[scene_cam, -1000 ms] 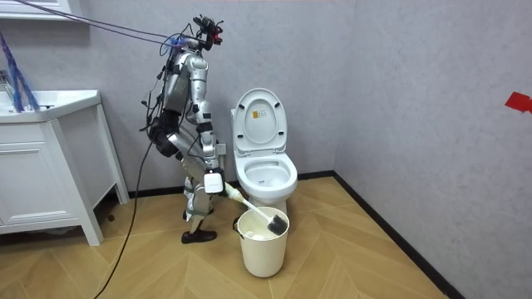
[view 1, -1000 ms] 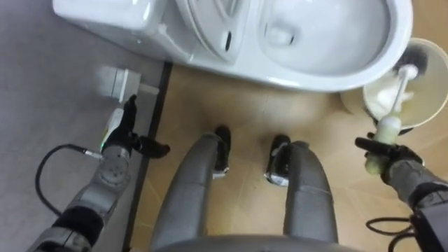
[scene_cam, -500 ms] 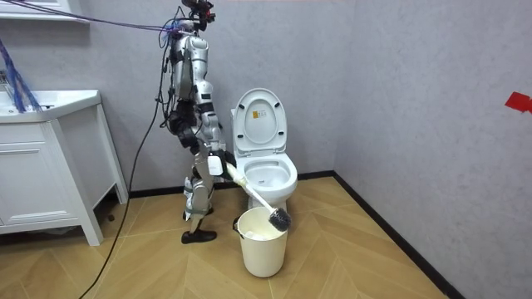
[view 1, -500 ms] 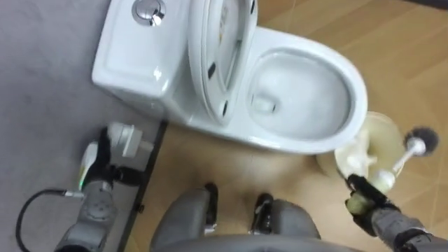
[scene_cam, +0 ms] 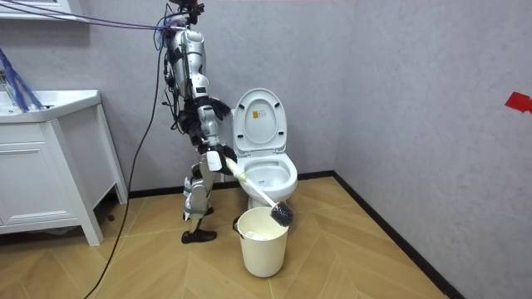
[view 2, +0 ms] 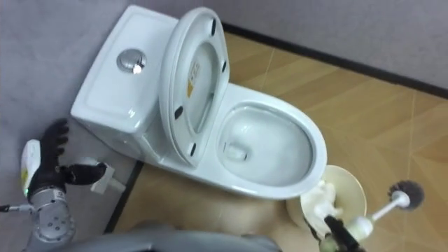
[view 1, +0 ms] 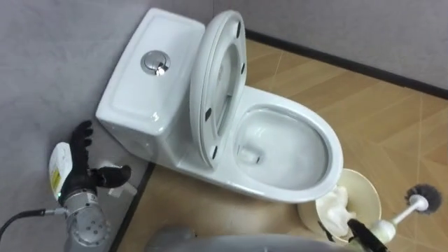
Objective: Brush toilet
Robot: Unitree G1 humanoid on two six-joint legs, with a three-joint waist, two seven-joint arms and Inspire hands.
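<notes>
A white toilet [view 1: 316, 134] stands against the grey wall with its lid and seat [view 1: 218, 77] raised and the bowl open. At the view's lower right my right hand [view 1: 358, 233] is shut on the pale handle of the toilet brush [view 1: 422, 197]. Its dark bristle head hangs over the floor just right of a cream bucket [view 1: 364, 189]. In the room view the brush head [scene_cam: 282, 213] sits just above the bucket's rim [scene_cam: 263, 223]. My left hand [view 1: 75, 176] is open at the lower left, beside the tank and holding nothing.
The bucket stands on the wood floor right in front of the bowl. A black skirting line runs along the wall base [view 1: 336, 63]. In the room view a white vanity cabinet [scene_cam: 41, 166] stands on the room view's left of where I stand by the toilet.
I have straightened up from a bent stance, so the eye view has lifted from my legs to the whole toilet. The brush has come up out of the bucket.
</notes>
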